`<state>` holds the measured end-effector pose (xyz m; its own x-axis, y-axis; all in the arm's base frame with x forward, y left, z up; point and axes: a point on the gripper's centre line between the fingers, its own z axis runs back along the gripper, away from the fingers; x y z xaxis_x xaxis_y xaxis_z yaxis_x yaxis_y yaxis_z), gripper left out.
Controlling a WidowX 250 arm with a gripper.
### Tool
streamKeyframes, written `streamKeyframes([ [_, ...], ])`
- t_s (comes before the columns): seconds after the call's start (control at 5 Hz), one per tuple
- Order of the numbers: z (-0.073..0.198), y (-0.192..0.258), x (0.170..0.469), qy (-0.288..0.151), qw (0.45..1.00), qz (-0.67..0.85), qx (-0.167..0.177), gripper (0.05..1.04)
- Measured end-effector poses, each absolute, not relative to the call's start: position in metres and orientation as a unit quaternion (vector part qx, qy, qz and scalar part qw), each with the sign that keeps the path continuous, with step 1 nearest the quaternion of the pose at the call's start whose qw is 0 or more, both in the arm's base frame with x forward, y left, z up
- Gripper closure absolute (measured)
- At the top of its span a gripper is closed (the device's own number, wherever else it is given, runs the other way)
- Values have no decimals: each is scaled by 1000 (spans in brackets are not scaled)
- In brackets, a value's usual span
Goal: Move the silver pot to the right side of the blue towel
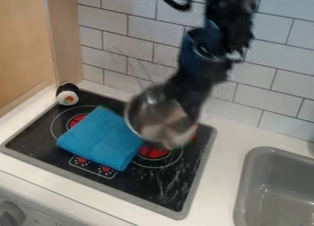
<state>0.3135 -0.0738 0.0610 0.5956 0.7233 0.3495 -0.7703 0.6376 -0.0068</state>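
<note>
Near the frame's centre, your gripper [189,105] clamps the silver pot [158,121], whose bowl hangs at the jaws' lower left.

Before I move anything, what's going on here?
The black robot arm appears to be holding the silver pot, tipped so its inside faces the camera, above the stove. In this view the pot overlaps the sink-side edge of the blue towel, which lies on the stove. The pot doesn't look set down yet.
</note>
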Motion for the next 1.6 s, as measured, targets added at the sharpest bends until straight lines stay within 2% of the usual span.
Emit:
streamKeyframes([
  [0.2, 48, -96, 312, -152, 903, 393, 80, 1020],
  [0.6, 19, -102, 313, -122, 911, 383, 91, 1020],
  [1.0, 10, -103, 311, -110, 914, 379, 94, 993],
  [1.2, 8, -99, 306, -97, 909, 392, 105, 815],
  [1.6, 8, -98, 307, -99, 906, 397, 106, 226],
])
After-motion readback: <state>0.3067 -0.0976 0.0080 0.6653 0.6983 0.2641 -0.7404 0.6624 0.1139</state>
